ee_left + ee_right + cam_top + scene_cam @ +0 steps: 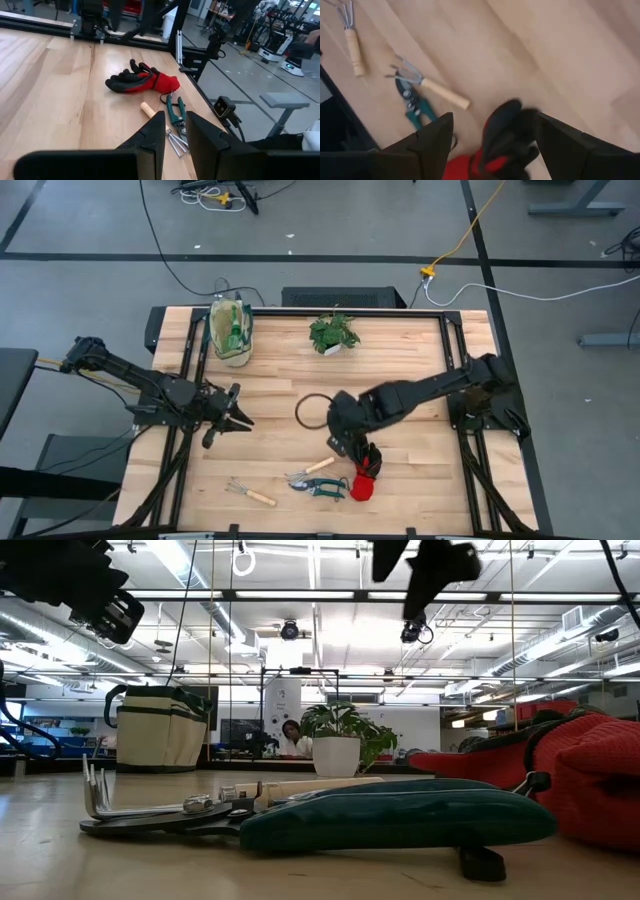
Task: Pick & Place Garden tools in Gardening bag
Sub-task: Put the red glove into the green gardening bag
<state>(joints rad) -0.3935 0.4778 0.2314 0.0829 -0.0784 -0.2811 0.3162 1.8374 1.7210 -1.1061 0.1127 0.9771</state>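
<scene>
The black-and-red gloves lie on the table near its front edge, and also show in the right wrist view. The teal-handled shears and a wooden-handled tool lie just left of them. A small wooden-handled rake lies farther left. The beige bag stands at the far left with a green spray bottle in it. My right gripper is open above the gloves, one finger on either side. My left gripper is nearly closed over the table's left part.
A potted plant in a white pot stands at the far middle. A dark cable loop hangs from my right arm above the table's middle, just left of my right gripper. Bare wood lies between the bag and the tools.
</scene>
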